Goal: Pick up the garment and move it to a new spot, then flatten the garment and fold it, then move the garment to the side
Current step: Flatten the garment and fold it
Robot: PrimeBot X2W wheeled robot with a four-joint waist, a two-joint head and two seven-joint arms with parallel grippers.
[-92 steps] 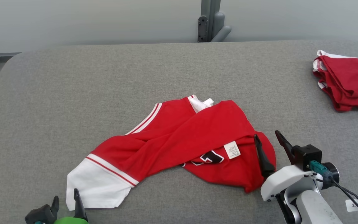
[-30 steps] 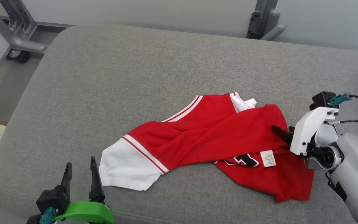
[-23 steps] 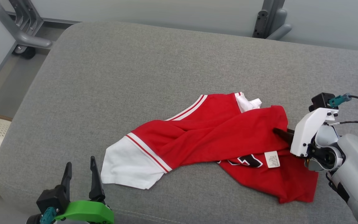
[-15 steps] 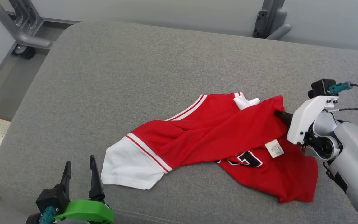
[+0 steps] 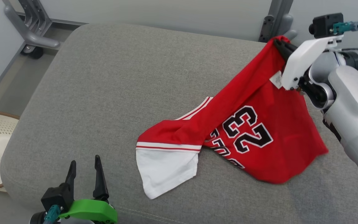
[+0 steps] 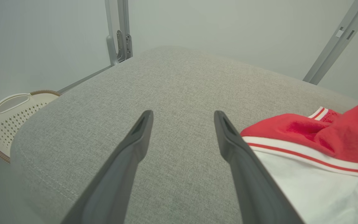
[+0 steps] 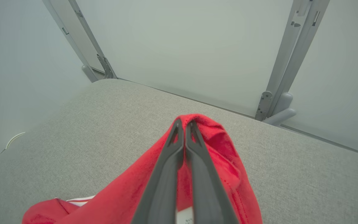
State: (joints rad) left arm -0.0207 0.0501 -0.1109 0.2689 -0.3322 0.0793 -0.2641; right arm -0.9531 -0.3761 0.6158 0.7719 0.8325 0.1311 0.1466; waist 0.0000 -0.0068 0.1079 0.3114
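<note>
Above grey cushion [image 5: 120, 77], right jaws pinch red garment [image 5: 291, 124]; left jaws gape empty.

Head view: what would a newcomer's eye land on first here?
The red jersey with a black 23, hanging from the shut right gripper at upper right, its white end trailing on the grey padded table. Next, the open left gripper at lower left, apart from the cloth.

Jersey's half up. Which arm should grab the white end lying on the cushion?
Left. The left tool is open and empty, close beside the white end; the right tool is shut on the jersey, holding its red edge up.
</note>
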